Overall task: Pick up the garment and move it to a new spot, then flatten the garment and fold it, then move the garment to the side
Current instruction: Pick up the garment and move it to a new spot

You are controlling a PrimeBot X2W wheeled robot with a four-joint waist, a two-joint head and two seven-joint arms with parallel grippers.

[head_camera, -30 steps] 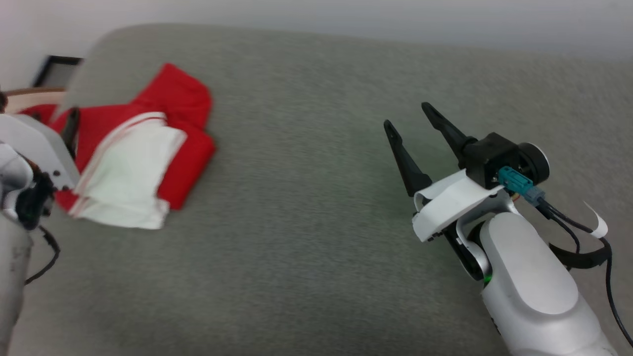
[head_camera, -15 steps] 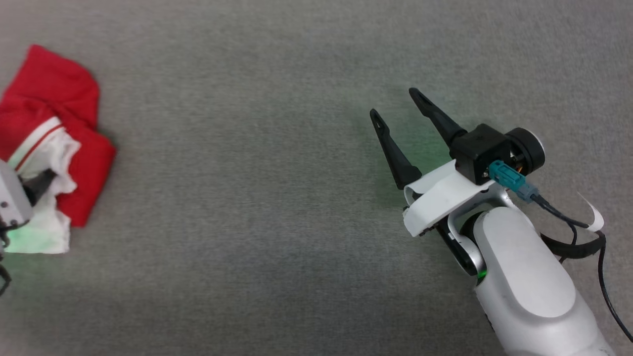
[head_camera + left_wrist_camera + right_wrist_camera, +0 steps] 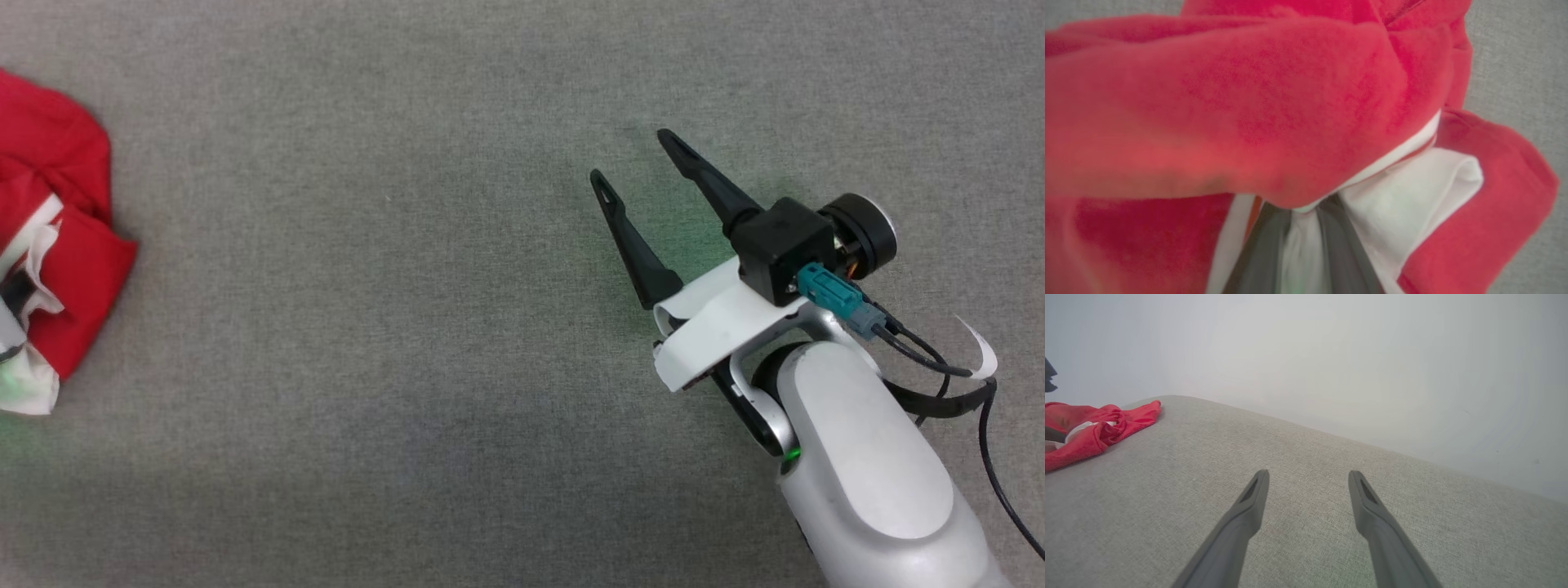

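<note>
Garment (image 3: 69, 269) of red cloth with white parts lies crumpled at the left edge of the head view, on a grey woven surface (image 3: 367, 343). The left wrist view shows it close up, a thick red fold (image 3: 1249, 102) across the top and white cloth at the lower middle. The left gripper (image 3: 1300, 232) rises from the bottom edge, its two dark fingers (image 3: 1261, 253) drawn close and pinching a bunch of that white cloth. The right gripper (image 3: 633, 155) sits right of centre in the head view, jaws spread wide, holding nothing, well apart from the garment. In the right wrist view its fingers (image 3: 1249, 506) point toward a pale wall (image 3: 1331, 355), the garment (image 3: 1090, 433) at far left.
</note>
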